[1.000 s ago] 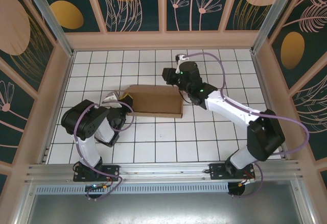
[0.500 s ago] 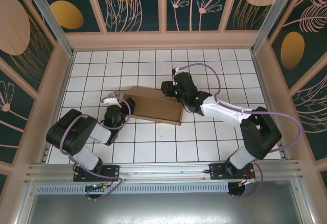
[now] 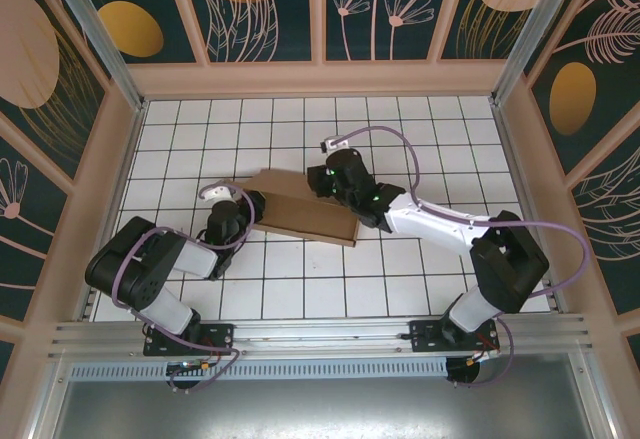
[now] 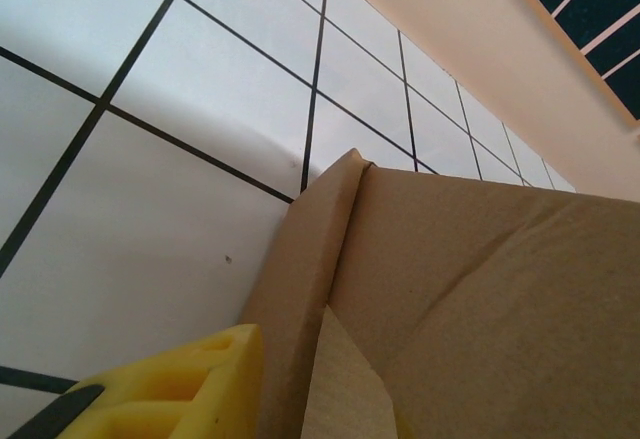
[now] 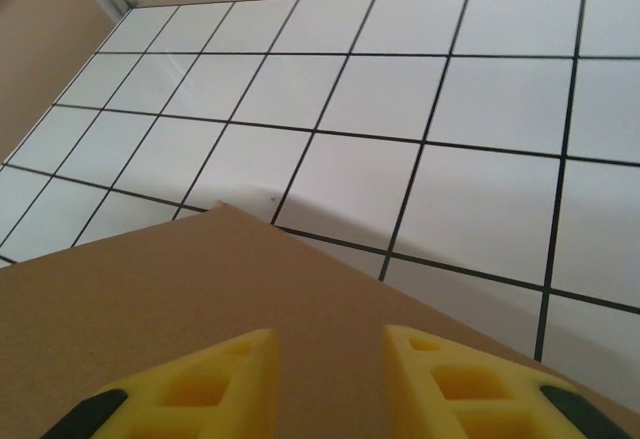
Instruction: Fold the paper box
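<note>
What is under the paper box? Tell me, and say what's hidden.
The paper box sits on the white tiled table; tiles show all around it. Whatever is directly beneath is covered by the cardboard and cannot be seen.

Left wrist view: right and bottom edges are cropping the paper box [image 4: 480,299]; its wall is concealing the far finger of the left gripper [image 3: 250,205], leaving the jaw spacing unreadable.

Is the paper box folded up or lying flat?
Partly folded: the paper box shows upright walls meeting at a corner; whether finished, cannot tell.
</note>
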